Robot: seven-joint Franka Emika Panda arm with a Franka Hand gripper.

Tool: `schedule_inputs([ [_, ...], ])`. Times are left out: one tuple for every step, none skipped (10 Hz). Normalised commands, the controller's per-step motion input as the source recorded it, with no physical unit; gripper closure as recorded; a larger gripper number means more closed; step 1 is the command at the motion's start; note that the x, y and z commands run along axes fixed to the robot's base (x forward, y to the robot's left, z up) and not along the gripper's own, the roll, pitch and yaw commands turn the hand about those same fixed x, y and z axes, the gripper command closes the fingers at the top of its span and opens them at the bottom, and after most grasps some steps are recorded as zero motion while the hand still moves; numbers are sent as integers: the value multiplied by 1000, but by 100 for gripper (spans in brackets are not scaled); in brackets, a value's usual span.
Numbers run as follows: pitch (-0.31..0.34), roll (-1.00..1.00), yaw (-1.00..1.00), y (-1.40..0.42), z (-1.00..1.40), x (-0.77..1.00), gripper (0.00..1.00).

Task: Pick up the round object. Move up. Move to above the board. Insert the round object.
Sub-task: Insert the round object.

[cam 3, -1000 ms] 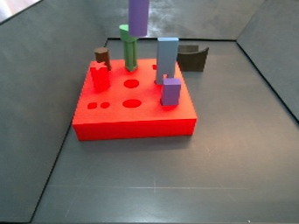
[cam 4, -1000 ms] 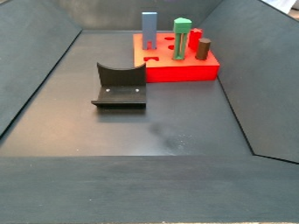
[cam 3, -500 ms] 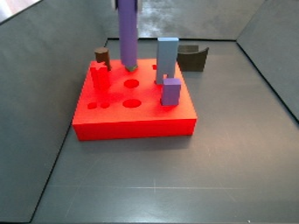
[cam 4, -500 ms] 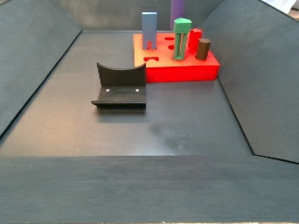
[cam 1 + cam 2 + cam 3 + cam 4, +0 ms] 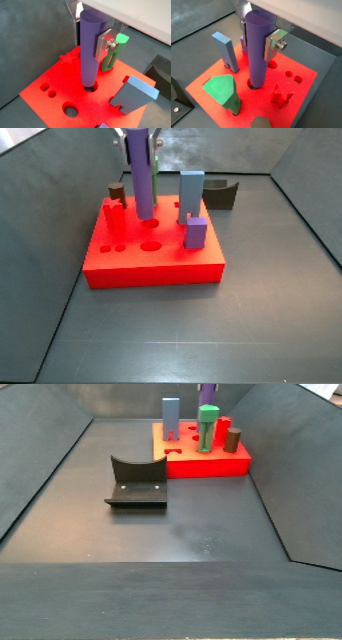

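Note:
The round object (image 5: 89, 55), a tall purple cylinder, stands upright with its lower end at the mouth of a round hole in the red board (image 5: 47, 102). My gripper (image 5: 90, 40) is shut on its upper part, and one silver finger (image 5: 104, 46) presses against its side. In a wrist view (image 5: 256, 50) the peg again meets the board (image 5: 304, 95) at a hole. A side view shows the round object (image 5: 139, 178) rising from the board (image 5: 154, 258) under the gripper (image 5: 138, 134). In a side view only its lower stretch (image 5: 209, 394) shows; the gripper's fingertips show there at the top edge.
On the board stand a light-blue rectangular peg (image 5: 191, 196), a short purple block (image 5: 195, 231), a green peg (image 5: 224, 90), a red star peg (image 5: 281, 95) and a brown peg (image 5: 116, 193). The dark fixture (image 5: 136, 481) sits on the floor beside the board.
The gripper has come down with the round object, shifting slightly left; the peg's lower end has gone from well above the board to the round hole.

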Motion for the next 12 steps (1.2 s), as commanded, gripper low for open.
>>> schedule_inputs([
  [-171,-16,0,0,-309,20,100],
  [-164,0,0,0,-300,100,100],
  [-86,0,0,0,-197,171,100],
  [0,0,0,3,-94,94,100],
  [0,37,0,89,-20,0,100],
  [10,51,0,137,-11,0,100],
  [10,76,0,154,-14,-37,100],
  [4,86,0,143,-17,-74,100],
  [0,61,0,57,-114,0,100],
  [0,90,0,0,-237,0,100],
  [0,121,0,-183,-203,74,100],
  [-11,109,0,-189,-249,71,100],
])
